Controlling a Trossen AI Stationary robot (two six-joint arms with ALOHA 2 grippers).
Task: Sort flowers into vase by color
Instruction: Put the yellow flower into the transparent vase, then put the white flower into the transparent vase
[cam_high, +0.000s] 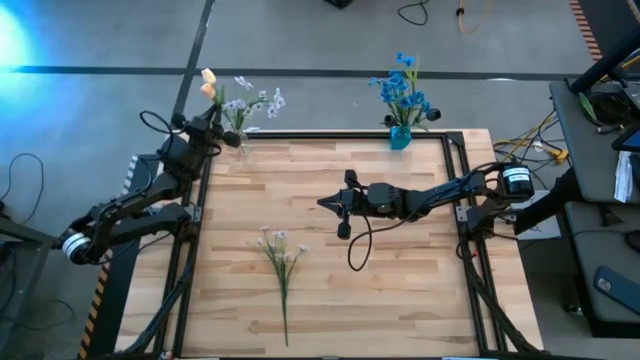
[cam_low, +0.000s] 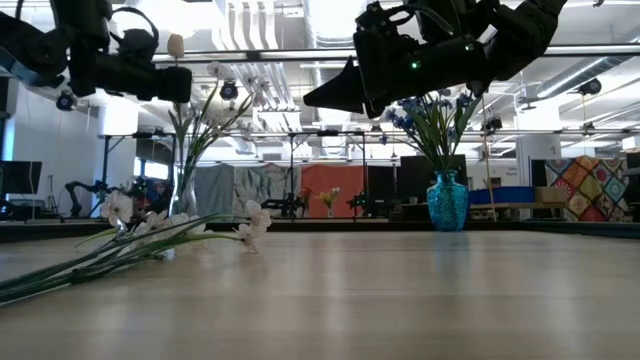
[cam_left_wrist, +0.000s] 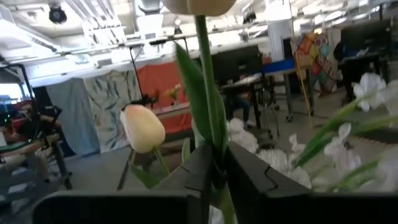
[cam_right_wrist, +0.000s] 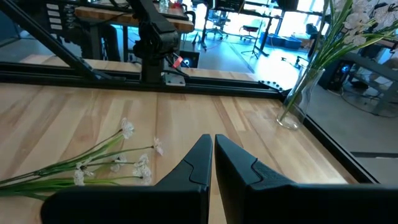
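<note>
Both arms are dark, nearly black, built of blocky jointed links. The left arm (cam_high: 130, 215) ends near its base in a cylindrical joint with a pale ring, and a thin black cable loops above its wrist. The right arm (cam_high: 440, 195) carries a similar round joint housing with a pale face at its shoulder end, and a black cable hangs from its forearm in a long loop. In the wrist views each arm's own fingers are matte black, wedge-shaped, tapering to flat inner faces, with a stepped notch cut along one finger's edge. A small green light glows on the right arm's wrist housing in the low view.
</note>
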